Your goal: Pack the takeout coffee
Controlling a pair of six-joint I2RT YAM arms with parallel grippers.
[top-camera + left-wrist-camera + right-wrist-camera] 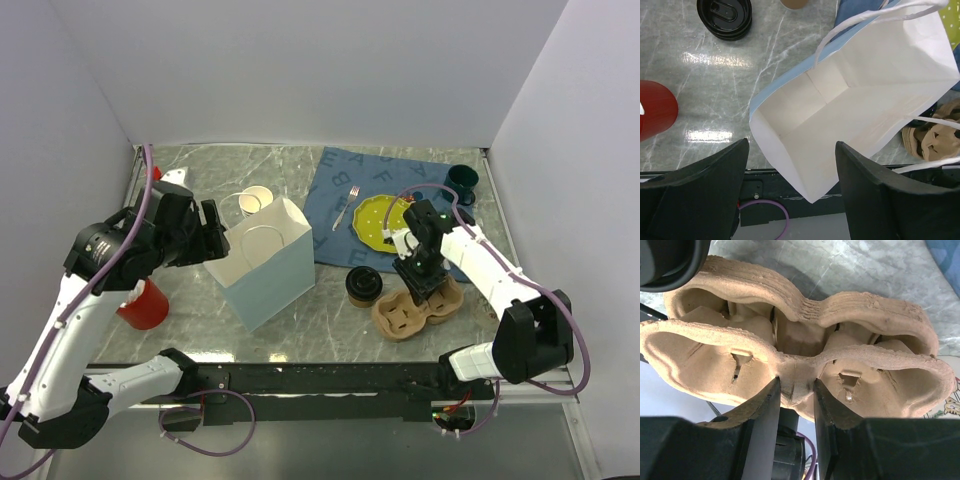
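The coffee point(363, 285) is being borne upright by the surface point(215, 165), its black lid on. It is being flanked by the bag point(265, 262) on its left and the carrier point(415, 308) on its right, just beside the carrier's left end and at the near edge of the cloth point(330, 185). It is being held by neither hand.

The carrier is being pinched by the right hand point(420, 278). In the right wrist view the fingers point(767, 410) are being pressed against both sides of the narrow waist between the wells, and layered rims are being shown there, as of a stack. Whether it is being lifted off the surface cannot be told.

The left hand point(215, 235) is being held spread at the bag's left side. In the left wrist view the bag's open mouth is being looked into, its near corner lying between the fingers; contact cannot be told.

A red cup point(145, 305) is being kept near the bag's left, and cream cups point(255, 200) just behind it. A plate point(385, 220) and a fork point(345, 207) are being carried by the cloth, with a mug point(462, 180) at its far right corner.
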